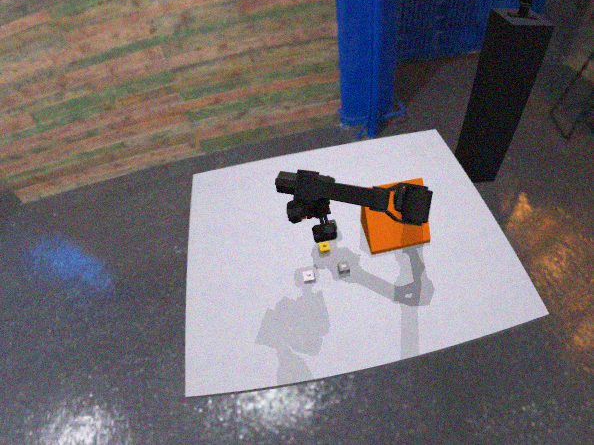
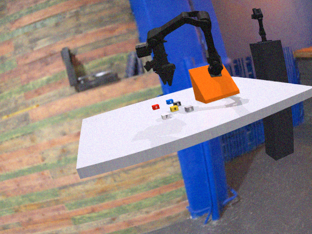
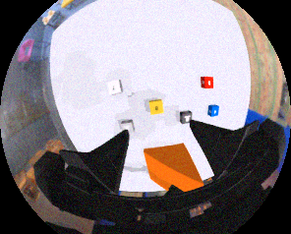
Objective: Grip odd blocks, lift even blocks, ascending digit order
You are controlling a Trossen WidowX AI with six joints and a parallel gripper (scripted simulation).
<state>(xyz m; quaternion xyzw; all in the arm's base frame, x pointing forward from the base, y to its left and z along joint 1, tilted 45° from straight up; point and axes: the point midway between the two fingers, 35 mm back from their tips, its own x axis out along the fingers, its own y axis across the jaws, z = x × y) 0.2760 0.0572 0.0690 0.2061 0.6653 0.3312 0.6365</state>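
My gripper [image 1: 325,231] [image 2: 168,84] [image 3: 159,128] is open and empty, above the table and the blocks. A yellow block [image 1: 324,247] [image 2: 174,108] [image 3: 155,106], seemingly 8, lies just ahead of the fingertips in the wrist view. A white block [image 1: 308,275] [image 2: 166,117] [image 3: 115,87] shows 7. A grey block [image 1: 343,268] [image 2: 188,108] [image 3: 127,125] has an unclear digit. A red block [image 2: 155,107] [image 3: 206,83] shows 0. A blue block [image 2: 169,101] [image 3: 213,110] seems to show 4. A black block [image 2: 177,103] [image 3: 185,117], perhaps 6, lies near the right fingertip in the wrist view. The arm mostly hides these last three in the top view.
An orange wedge [image 1: 400,234] [image 2: 215,89] [image 3: 172,162] stands on the white table [image 1: 230,269] [image 2: 105,141] [image 3: 147,44] beneath the arm's base. A black pedestal [image 1: 505,84] [image 2: 270,62] with another arm stands beyond the table.
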